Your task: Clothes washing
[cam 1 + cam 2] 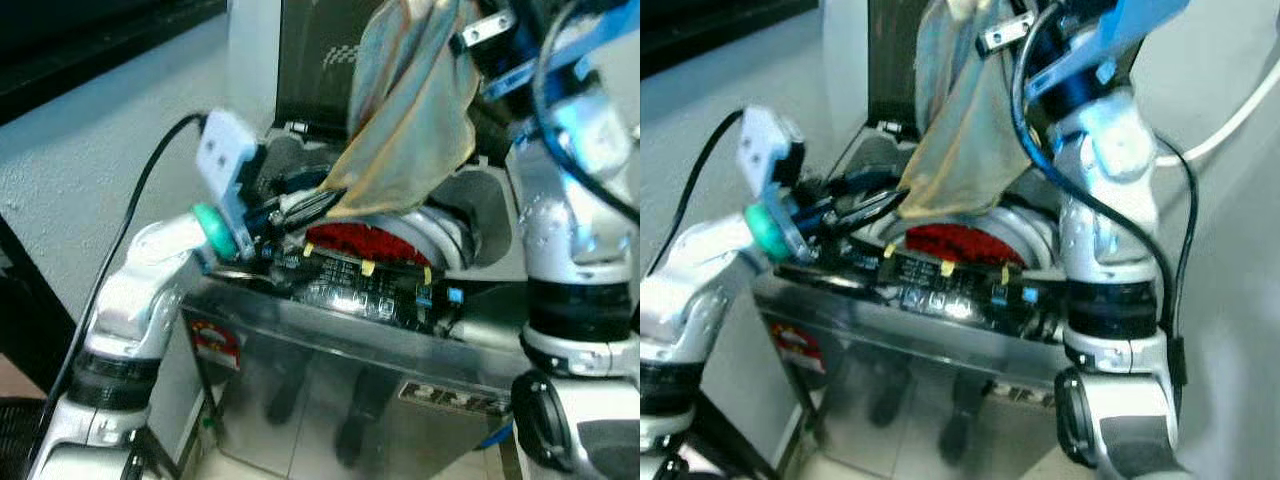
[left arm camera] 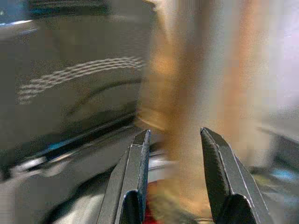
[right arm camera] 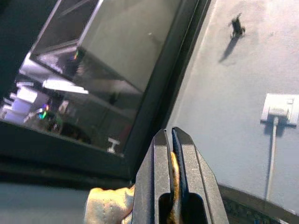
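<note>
A tan cloth hangs high over the open top of a silver washing machine. My right gripper is shut on the cloth's upper edge, near the top of the head views. Something red lies inside the drum below it. My left gripper reaches in from the left at the cloth's lower corner. In the left wrist view its fingers stand open, with the blurred cloth just beyond them.
The machine's dark lid stands raised at the back. A control panel runs along the front rim. A grey wall is on the left. A wall socket with a white cable is on the right.
</note>
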Robot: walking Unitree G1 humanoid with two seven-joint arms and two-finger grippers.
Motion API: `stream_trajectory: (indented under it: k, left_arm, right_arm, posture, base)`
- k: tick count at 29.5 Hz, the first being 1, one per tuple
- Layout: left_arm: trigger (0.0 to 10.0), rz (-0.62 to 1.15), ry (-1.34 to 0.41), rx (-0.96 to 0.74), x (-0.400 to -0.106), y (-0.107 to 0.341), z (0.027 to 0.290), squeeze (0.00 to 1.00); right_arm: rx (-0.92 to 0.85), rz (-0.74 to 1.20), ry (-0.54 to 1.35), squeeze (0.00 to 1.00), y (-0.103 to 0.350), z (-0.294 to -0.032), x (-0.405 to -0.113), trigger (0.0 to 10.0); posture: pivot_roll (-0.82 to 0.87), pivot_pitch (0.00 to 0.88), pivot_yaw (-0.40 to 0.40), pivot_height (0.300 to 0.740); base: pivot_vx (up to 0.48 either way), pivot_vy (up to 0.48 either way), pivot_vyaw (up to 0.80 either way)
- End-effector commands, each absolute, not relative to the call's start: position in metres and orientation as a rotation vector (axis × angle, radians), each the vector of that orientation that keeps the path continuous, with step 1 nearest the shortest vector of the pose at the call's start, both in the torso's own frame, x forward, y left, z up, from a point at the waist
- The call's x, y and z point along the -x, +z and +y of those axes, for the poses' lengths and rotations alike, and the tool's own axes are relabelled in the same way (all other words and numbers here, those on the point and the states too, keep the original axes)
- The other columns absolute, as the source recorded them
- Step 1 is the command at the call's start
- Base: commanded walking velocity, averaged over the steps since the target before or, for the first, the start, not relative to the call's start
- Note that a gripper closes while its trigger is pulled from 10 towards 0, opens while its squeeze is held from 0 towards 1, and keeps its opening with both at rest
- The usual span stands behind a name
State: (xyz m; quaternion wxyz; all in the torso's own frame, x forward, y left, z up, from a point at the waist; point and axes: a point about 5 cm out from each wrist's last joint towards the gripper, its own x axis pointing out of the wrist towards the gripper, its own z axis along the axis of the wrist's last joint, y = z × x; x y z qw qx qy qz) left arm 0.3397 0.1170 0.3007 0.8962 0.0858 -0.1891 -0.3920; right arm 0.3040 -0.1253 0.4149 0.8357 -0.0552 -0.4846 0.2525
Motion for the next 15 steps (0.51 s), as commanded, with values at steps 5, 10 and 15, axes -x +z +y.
stream_trajectory:
  k: [5, 10, 15]
  left_arm:
    - [10.0, -0.334, -0.587, -0.221, -0.378, 0.307, 0.157, 0.00]
    - [10.0, -0.311, -0.537, -0.222, -0.392, 0.312, 0.165, 0.00]
    - [10.0, -0.278, -0.487, -0.258, -0.407, 0.314, 0.160, 0.00]
  right_arm:
    - [0.157, -0.892, 0.511, 0.00, 0.389, -0.136, -0.316, 10.0]
    - [0.225, -0.785, 0.477, 0.00, 0.366, -0.134, -0.335, 10.0]
    - [0.247, -0.647, 0.415, 0.00, 0.335, -0.117, -0.369, 10.0]
  posture:
    - [0.05, 0.022, 0.003, 0.740]
    - [0.05, 0.040, 0.011, 0.740]
    - [0.04, 0.054, 0.018, 0.740]
  base:
    - [0.000, 0.000, 0.00]
    - [0.000, 0.000, 0.00]
    - [0.000, 0.000, 0.00]
